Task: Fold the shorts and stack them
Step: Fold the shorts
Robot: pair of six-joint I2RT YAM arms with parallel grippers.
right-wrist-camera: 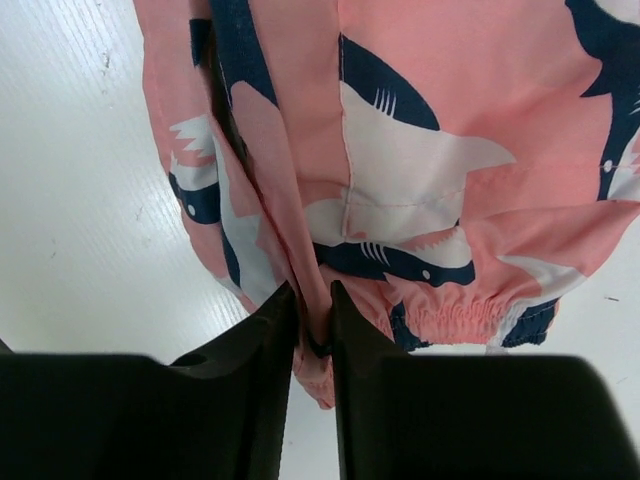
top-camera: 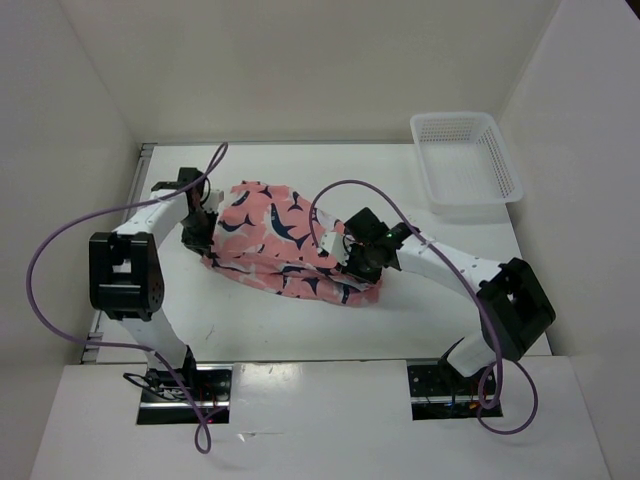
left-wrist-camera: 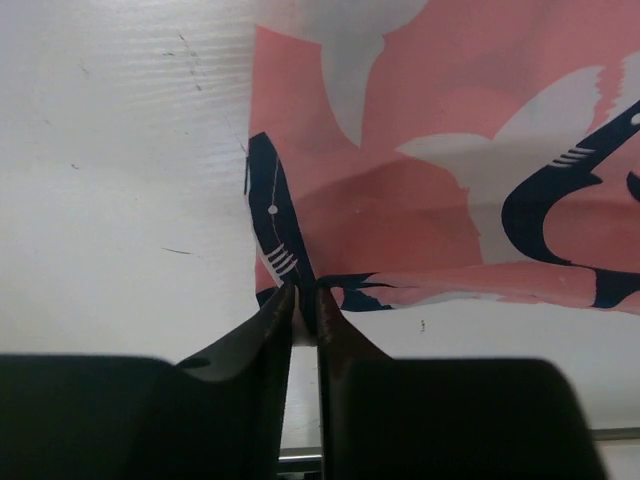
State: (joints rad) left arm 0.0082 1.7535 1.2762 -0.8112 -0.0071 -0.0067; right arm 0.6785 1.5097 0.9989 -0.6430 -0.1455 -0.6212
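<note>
The coral-pink shorts (top-camera: 280,238) with navy and white sharks lie bunched on the white table between my arms. My left gripper (top-camera: 200,222) is at their left edge and is shut on a navy-printed corner of the fabric (left-wrist-camera: 285,250); its jaws pinch a thin fold in the left wrist view (left-wrist-camera: 305,297). My right gripper (top-camera: 358,262) is at the shorts' right end, shut on a fold of the fabric (right-wrist-camera: 300,250) beside the elastic waistband (right-wrist-camera: 460,310); it shows in the right wrist view (right-wrist-camera: 313,300).
A white plastic mesh basket (top-camera: 465,158) stands at the back right, against the right wall. White walls close in the table on the left, back and right. Purple cables loop over both arms.
</note>
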